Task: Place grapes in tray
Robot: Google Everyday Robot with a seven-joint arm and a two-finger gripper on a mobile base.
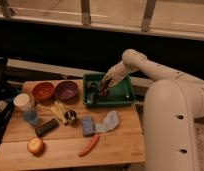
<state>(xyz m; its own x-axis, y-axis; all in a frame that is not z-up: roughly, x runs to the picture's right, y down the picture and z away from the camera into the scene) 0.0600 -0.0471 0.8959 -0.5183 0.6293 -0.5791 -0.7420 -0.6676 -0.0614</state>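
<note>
The bright green tray [126, 98] sits at the back right of the wooden table. My gripper [105, 85] reaches down into the tray from the right, at the end of the white arm. A dark reddish-purple cluster, the grapes [103, 92], lies inside the tray directly under the gripper. Whether the gripper touches the grapes is not visible. Another dark object [92, 92] lies in the left part of the tray.
On the table [120, 145] are a red bowl [43, 91], a purple bowl [66, 90], a white cup [22, 101], a blue cup [31, 117], a blue sponge [87, 125], a pale cloth [110, 121], a red chili [89, 145] and an apple [35, 145].
</note>
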